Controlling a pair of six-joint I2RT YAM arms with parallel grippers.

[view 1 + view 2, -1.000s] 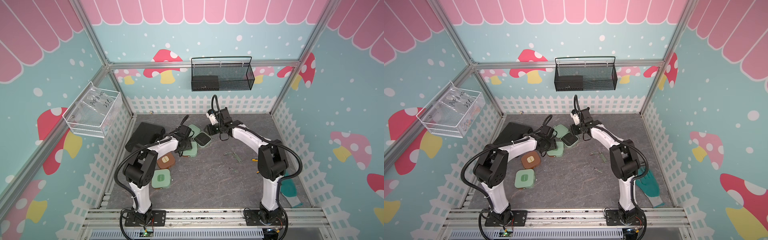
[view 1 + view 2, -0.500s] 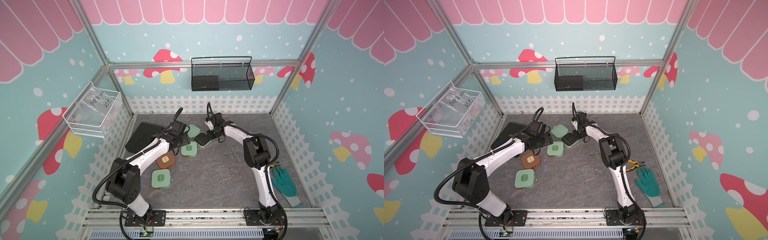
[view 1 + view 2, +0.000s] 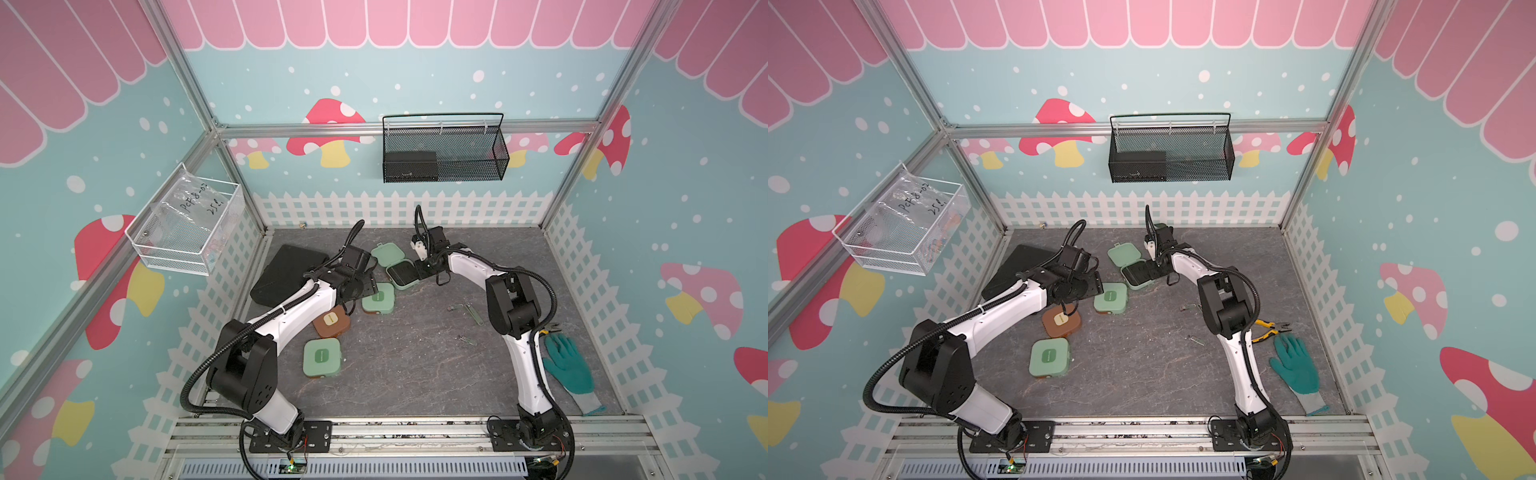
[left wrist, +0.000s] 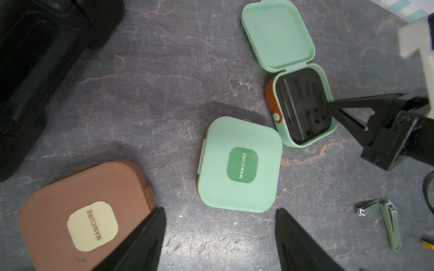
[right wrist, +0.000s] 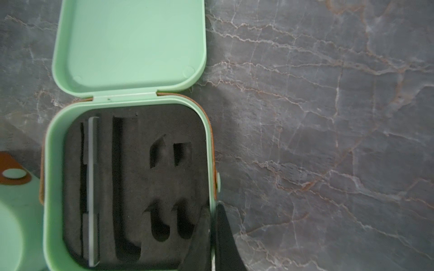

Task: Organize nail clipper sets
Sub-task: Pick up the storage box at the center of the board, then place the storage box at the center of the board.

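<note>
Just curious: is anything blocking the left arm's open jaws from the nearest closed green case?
Nothing visible. The closed green case lies uncovered ahead of the open jaws; the brown case lies beside it, apart.

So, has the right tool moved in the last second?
Yes. The right tool has edged closer to the open case, which has shifted and turned slightly, and has shut on its rim.

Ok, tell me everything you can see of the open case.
The open case is mint plastic, rounded-square, with a brown side band. Its lid lies hinged back flat on the table. The black foam insert has cut slots, mostly empty; one holds a thin pale strip. The right gripper is shut on one wall.
</note>
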